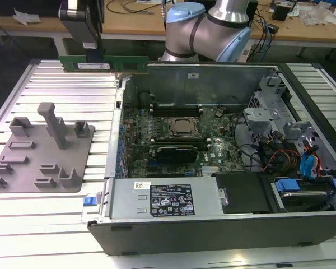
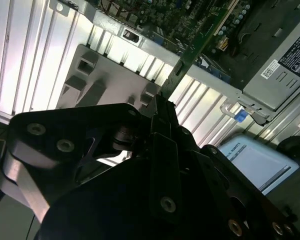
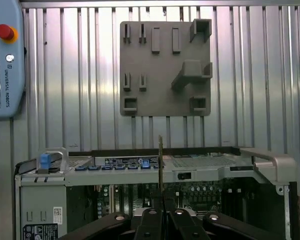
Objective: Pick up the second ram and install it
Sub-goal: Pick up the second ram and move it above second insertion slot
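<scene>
**Exterior view.**
- Ribbed aluminium tabletop (image 1: 50, 218); wooden workbenches (image 1: 302, 31) with cables behind.
- Open dark-grey computer case (image 1: 213, 230) lying on its side, with a green motherboard (image 1: 213, 151) and a square silver CPU (image 1: 182, 128) inside.
- Power supply (image 1: 157, 199) with black-and-white printed labels, too small to read.
- Grey moulded fixture plate (image 1: 42, 148), toward the exterior view's left of the case.
- Silver arm with pale-blue joints (image 1: 213, 28).
- Black gripper (image 1: 93, 53), its fingers closed on the second ram (image 1: 129, 63), a long narrow green memory stick. The stick is level in the air over the case's far corner.

**Second wrist view.**
- Gripper (image 2: 162, 107) clamped on the second ram (image 2: 200, 45).
- Fixture plate (image 2: 105, 80) lies below.

**First wrist view.**
- Second ram (image 3: 160, 160) edge-on between closed fingers (image 3: 151, 217), over the case rim.
- Grey teach pendant (image 3: 5, 75) with a red button (image 3: 5, 32).
</scene>
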Controlling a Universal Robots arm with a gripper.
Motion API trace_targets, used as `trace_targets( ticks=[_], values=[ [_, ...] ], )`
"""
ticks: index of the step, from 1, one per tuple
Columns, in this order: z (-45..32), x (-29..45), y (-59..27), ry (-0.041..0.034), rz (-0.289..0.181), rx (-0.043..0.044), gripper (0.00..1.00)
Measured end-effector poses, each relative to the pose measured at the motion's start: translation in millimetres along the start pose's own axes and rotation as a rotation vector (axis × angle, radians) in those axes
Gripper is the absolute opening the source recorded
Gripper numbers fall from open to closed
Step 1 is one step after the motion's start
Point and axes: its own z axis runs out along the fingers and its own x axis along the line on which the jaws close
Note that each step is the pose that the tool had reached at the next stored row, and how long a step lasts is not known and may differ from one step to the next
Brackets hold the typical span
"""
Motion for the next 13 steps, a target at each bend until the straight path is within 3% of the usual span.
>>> trace_targets(
  ticks=[2, 5, 8, 13],
  values=[
    [0.6, -0.3, -11.5, 0.0000, 0.000, -0.0001, 0.09],
    [0.9, -0.4, -18.3, 0.0000, 0.000, 0.0000, 0.09],
    [2.0, -0.8, -32.5, 0.0000, 0.000, -0.0001, 0.09],
    [10.3, -1.3, -55.4, 0.0000, 0.000, -0.0009, 0.09]
  ],
)
